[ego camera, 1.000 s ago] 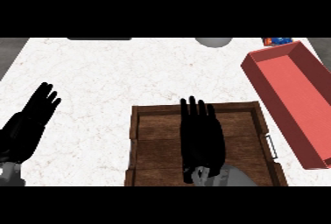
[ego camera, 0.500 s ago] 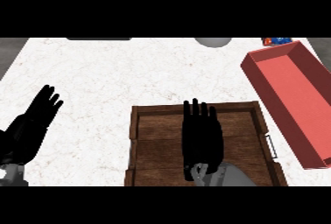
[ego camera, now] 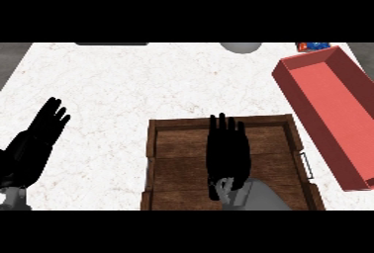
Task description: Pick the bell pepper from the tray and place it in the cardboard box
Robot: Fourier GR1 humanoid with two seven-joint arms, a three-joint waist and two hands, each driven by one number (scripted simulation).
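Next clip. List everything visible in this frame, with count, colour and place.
counter: one, white marbled, fills the view
tray: one, brown wood, near edge, centre-right
box: one, red, open-topped, right of the tray, set at an angle
round thing: one, grey, far edge, cut off
small thing: one, blue and orange, far right corner
bell pepper: none visible
right hand: one, black, fingers straight, over the tray
left hand: one, black, open, resting at the left
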